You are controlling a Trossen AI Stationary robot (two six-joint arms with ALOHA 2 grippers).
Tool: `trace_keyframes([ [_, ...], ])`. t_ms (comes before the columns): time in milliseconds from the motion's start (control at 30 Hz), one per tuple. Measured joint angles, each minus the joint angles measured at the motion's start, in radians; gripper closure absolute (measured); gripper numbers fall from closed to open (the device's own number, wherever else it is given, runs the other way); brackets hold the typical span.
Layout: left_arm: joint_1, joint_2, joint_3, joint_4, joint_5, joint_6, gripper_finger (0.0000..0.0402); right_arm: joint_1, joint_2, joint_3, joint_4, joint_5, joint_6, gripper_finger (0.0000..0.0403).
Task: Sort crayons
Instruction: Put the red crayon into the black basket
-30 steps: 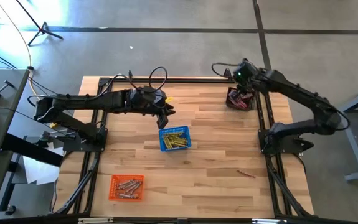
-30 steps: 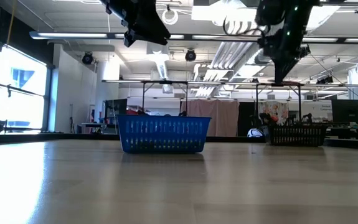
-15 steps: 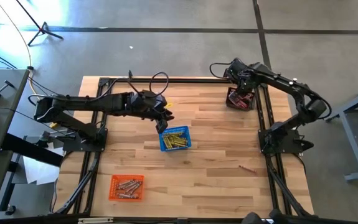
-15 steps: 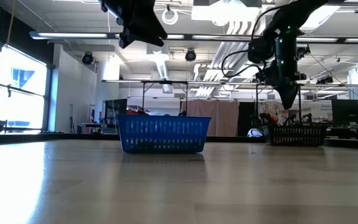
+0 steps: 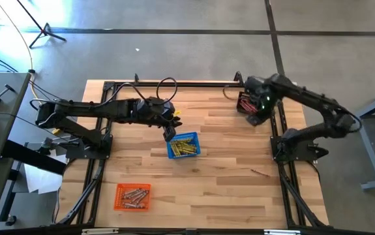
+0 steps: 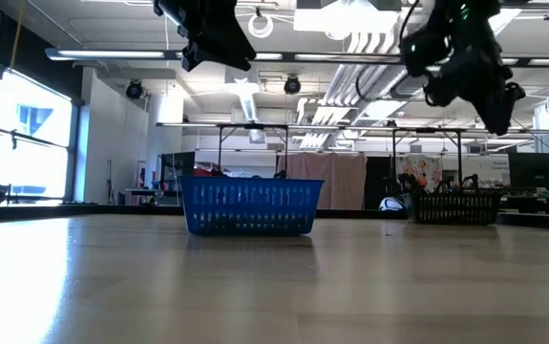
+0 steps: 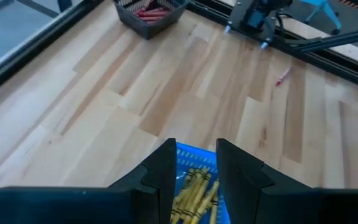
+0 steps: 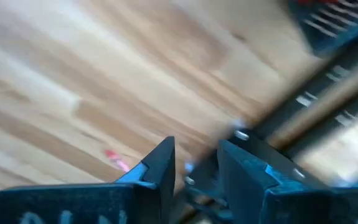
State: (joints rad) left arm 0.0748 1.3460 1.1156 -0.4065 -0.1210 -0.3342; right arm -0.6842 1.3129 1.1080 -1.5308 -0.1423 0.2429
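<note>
Both sets of fingers apart and empty — we see one stray red crayon (image 5: 260,173) flat on the surface (image 5: 226,196) near the right arm's base — light, stiff, brittle, so pinch mid-length.

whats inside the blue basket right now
The blue basket holds a heap of yellow crayons. The left gripper hangs above it and covers part of the heap, so anything under the jaws is unseen.
</note>
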Motion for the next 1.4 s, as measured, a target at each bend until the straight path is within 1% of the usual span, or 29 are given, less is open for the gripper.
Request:
trace_keyframes([
  [67,0.001,0.000,0.000,0.000,-0.006,0.007,0.0302,0.084,-0.063,-0.037,0.058,-0.024,0.052,0.0296],
  [167,0.001,0.000,0.000,0.000,-0.008,0.006,0.0302,0.212,-0.151,-0.128,0.149,-0.028,0.157,0.0296],
  [333,0.001,0.000,0.000,0.000,-0.020,0.022,0.0302,0.408,-0.272,-0.367,0.261,-0.031,0.373,0.0296],
  [367,0.001,0.000,0.000,0.000,-0.021,0.022,0.0302,0.443,-0.286,-0.418,0.284,-0.037,0.420,0.0296],
  [433,0.001,0.000,0.000,0.000,-0.021,0.022,0.0302,0.506,-0.317,-0.501,0.394,-0.072,0.505,0.0297],
  [500,0.001,0.000,0.000,0.000,-0.021,0.022,0.0302,0.559,-0.327,-0.539,0.481,-0.105,0.571,0.0299],
  [600,0.001,0.000,0.000,0.000,-0.021,0.022,0.0302,0.625,-0.326,-0.566,0.508,-0.120,0.636,0.0302],
  [667,0.001,0.000,0.000,0.000,-0.021,0.023,0.0302,0.668,-0.320,-0.568,0.514,-0.120,0.637,0.0304],
  [800,0.001,0.000,0.000,0.001,-0.021,0.023,0.0302,0.750,-0.307,-0.568,0.511,-0.107,0.588,0.0304],
  [900,0.001,0.000,0.000,0.000,-0.021,0.022,0.0302,0.801,-0.284,-0.568,0.511,-0.063,0.553,0.0304],
  [1000,0.001,0.000,0.000,0.001,-0.021,0.022,0.0302,0.838,-0.253,-0.568,0.512,-0.009,0.550,0.0304],
  [1267,0.001,0.000,0.000,0.002,-0.021,0.005,0.0302,0.857,-0.145,-0.567,0.556,0.003,0.522,0.0304],
  [1400,0.001,0.000,0.000,0.005,-0.021,0.004,0.0302,0.855,-0.093,-0.567,0.559,0.039,0.469,0.0304],
])
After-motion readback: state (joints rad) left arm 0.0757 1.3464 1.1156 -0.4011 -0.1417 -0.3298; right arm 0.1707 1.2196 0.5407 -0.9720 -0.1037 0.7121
